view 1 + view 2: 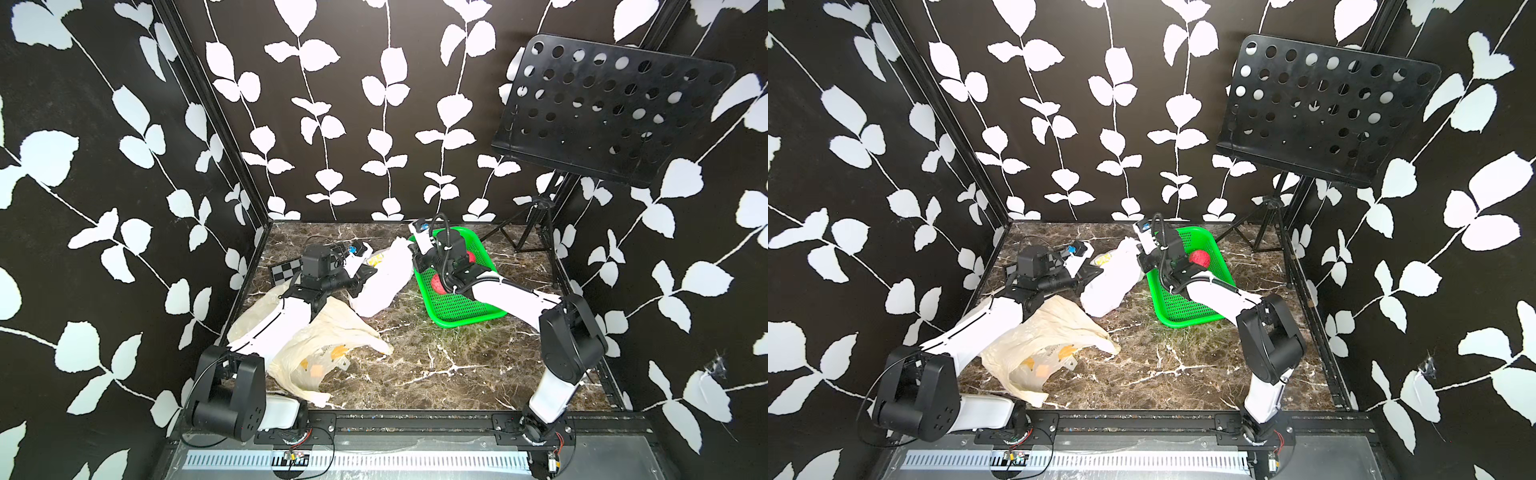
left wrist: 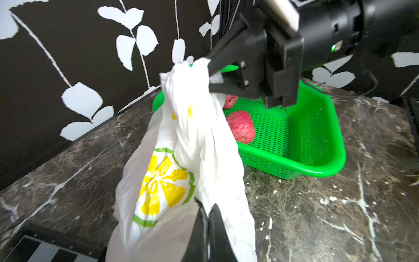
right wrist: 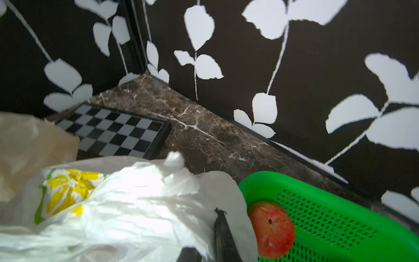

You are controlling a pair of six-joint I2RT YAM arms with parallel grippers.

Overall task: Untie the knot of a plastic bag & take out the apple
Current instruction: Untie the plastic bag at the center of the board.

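Low over the desk (image 2: pixel 317 215), the left hand (image 2: pixel 206 212) is pressed together on a fold near the bottom of the white bag (image 2: pixel 181 140); it should simply anchor it. The right hand (image 2: pixel 210 76), its arm stretched across the green basket (image 2: pixel 317 169) holding two apples (image 2: pixel 241 129), pinches the bag's bunched top. A slow upward pull should avoid tearing.

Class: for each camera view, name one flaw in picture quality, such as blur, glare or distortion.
In both top views, wide-angle distortion tilts the frame posts outward. In the left wrist view, the white bag is blurred and washed out near its top. In the right wrist view, the beige bag is out of focus and the white bag glares, yet the apple is fairly sharp.
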